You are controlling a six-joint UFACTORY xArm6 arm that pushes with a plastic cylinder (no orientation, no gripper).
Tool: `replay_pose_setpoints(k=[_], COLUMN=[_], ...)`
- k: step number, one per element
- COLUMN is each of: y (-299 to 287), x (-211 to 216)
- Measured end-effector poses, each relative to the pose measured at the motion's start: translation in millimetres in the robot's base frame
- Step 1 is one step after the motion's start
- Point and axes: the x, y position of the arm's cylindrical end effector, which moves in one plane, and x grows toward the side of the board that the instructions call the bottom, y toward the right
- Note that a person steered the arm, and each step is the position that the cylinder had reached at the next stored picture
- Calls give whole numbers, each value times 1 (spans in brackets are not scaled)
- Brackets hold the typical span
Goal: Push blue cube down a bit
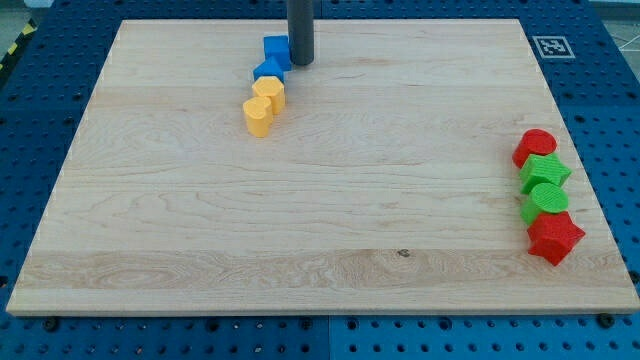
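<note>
Standing near the top centre of the frame, my tip (301, 63) ends a straight dark rod that has no jaws and holds nothing; it sits just right of the blue cube (276, 48), touching it or nearly so.

Eight small blocks lie on the board (320, 240), a pale wooden panel with visible grain and one dark knot low in the middle.

Four form a slanting chain at upper centre-left: the blue cube uppermost, a second blue block (268, 70) of unclear shape just below it, then two yellow blocks, the upper one (270, 92) hexagonal and the lower one (258, 116) heart-shaped, each pressed against its neighbour.

Four more stack in a column by the right edge: a red cylinder (536, 145) on top, a green star-like block (545, 172), a green cylinder (545, 199), and a red star-like block (555, 238) lowest.

All blocks look matte and solid-coloured.

Around the board runs a blue perforated table (40, 120), and a black-and-white square marker (551, 46) sits at the upper right corner.
</note>
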Motion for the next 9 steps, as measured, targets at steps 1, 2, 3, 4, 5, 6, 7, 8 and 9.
replay_pose_setpoints(k=[1, 2, 3, 4, 5, 6, 7, 8, 9], y=[5, 23, 23, 16, 14, 14, 14, 15, 15], x=[0, -16, -38, -63, -77, -78, -76, -71, -70])
